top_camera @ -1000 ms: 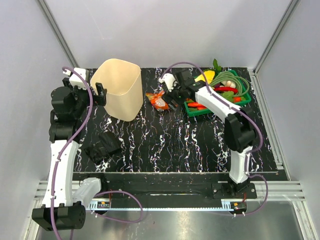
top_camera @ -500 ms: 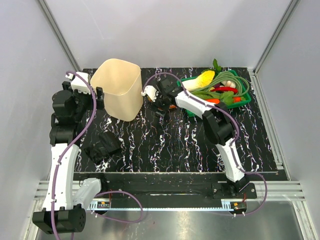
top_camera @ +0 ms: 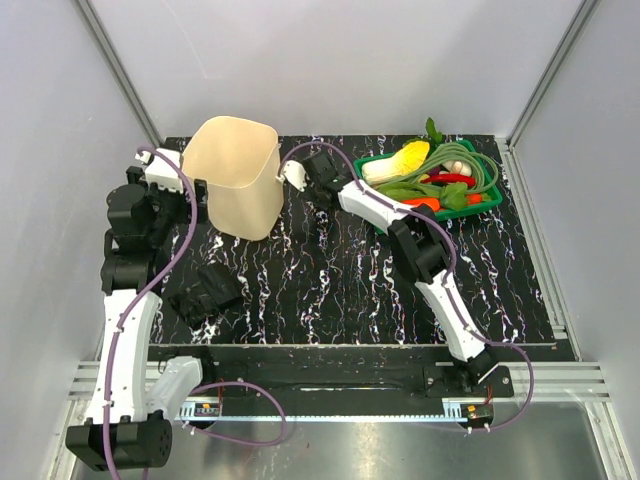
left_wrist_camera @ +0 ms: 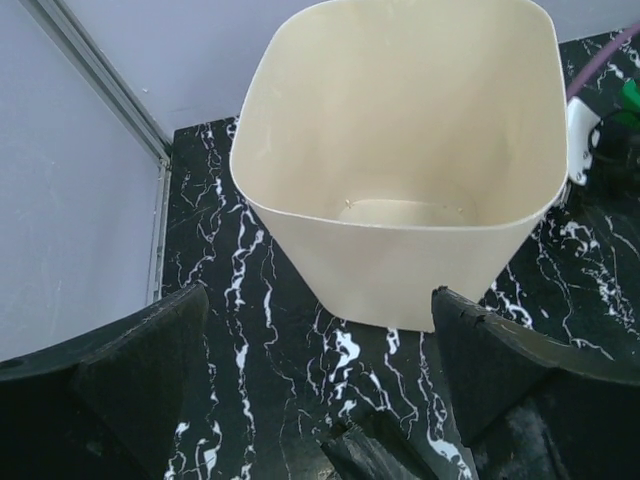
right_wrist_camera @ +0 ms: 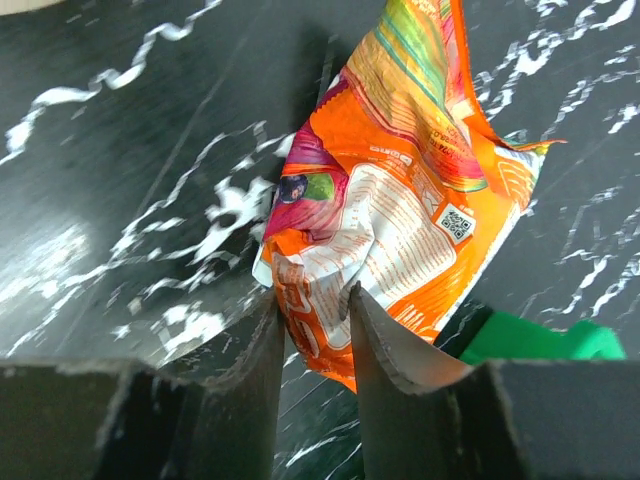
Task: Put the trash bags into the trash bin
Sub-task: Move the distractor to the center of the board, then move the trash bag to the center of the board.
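Your right arm has swung left since a second ago, away from the tray (top_camera: 487, 204) and across to the bin (top_camera: 240, 185), and its jaws have narrowed. The bin and the bag (top_camera: 203, 290) lie where they did, and your left arm has barely shifted.

In the right wrist view, your right gripper (right_wrist_camera: 312, 305) pinches the lower edge of the orange wrapper (right_wrist_camera: 400, 200) between its two fingers. The rest of the wrapper spreads out over the black marbled bench (top_camera: 340, 290). A green corner shows just beside the right finger. From above the wrapper is hidden under that gripper, which sits close to the bin's right wall.

Your left gripper (left_wrist_camera: 318, 300) stands wide open and holds nothing. It faces the bin from the left, and both fingers frame the bin's near wall in the wrist view. The bin stands upright at the far left of the bench, and I can see nothing inside it.

The bag is a crumpled black bundle on the bench, near of the bin and beside your left arm, with neither gripper touching it.
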Motion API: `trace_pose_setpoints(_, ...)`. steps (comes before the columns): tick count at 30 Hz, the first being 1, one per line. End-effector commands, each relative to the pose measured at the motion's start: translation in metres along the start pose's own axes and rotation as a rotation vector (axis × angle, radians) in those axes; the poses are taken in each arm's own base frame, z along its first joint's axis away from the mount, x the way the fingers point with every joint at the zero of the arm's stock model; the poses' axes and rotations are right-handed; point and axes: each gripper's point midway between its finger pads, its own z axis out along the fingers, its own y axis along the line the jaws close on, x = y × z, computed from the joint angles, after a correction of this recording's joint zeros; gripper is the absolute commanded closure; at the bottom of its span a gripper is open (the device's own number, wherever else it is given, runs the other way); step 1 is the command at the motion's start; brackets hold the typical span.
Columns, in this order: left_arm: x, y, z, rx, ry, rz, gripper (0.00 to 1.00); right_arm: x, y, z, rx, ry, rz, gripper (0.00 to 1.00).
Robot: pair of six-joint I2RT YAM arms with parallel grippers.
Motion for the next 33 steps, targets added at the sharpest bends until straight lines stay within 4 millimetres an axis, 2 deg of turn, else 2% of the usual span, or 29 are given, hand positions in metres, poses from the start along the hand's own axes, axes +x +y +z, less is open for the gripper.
trace_pose_setpoints(1, -0.011, 0.006, -0.013, -0.025, -0.033, 0.090, 0.01, -0.010, -0.054, 0.006, 0.170, 0.003, 0.011, 0.62)
trace_pose_setpoints(4, -0.005, 0.006, -0.027, 0.000, 0.020, 0.208, 0.01, -0.011, -0.060, -0.004, 0.157, 0.001, 0.057, 0.48)
trace_pose_setpoints(7, 0.008, 0.003, -0.044, 0.052, 0.094, 0.346, 0.01, -0.015, -0.056, -0.026, 0.104, -0.036, 0.115, 0.28)
trace_pose_setpoints(9, 0.030, -0.010, -0.058, 0.166, 0.171, 0.449, 0.01, -0.023, -0.049, -0.047, 0.055, -0.074, 0.144, 0.17)
trace_pose_setpoints(12, 0.070, -0.030, -0.079, 0.367, 0.272, 0.627, 0.01, -0.035, -0.041, -0.084, -0.014, -0.125, 0.194, 0.13)
trace_pose_setpoints(14, 0.097, -0.033, -0.083, 0.440, 0.329, 0.721, 0.01, -0.042, -0.029, -0.108, -0.087, -0.164, 0.225, 0.12)
trace_pose_setpoints(19, 0.164, -0.043, -0.072, 0.614, 0.408, 0.892, 0.01, -0.058, -0.005, -0.170, -0.252, -0.239, 0.314, 0.10)
trace_pose_setpoints(22, 0.188, -0.053, -0.058, 0.692, 0.380, 0.947, 0.01, -0.060, 0.005, -0.201, -0.318, -0.243, 0.344, 0.09)
trace_pose_setpoints(24, 0.194, -0.060, -0.046, 0.729, 0.346, 0.960, 0.01, -0.053, 0.010, -0.217, -0.341, -0.217, 0.340, 0.09)
trace_pose_setpoints(29, 0.228, -0.072, -0.030, 0.907, 0.442, 1.036, 0.01, -0.025, 0.018, -0.250, -0.333, -0.158, 0.318, 0.09)
trace_pose_setpoints(33, 0.245, -0.078, -0.018, 0.990, 0.432, 1.128, 0.01, -0.002, 0.025, -0.268, -0.317, -0.118, 0.310, 0.09)
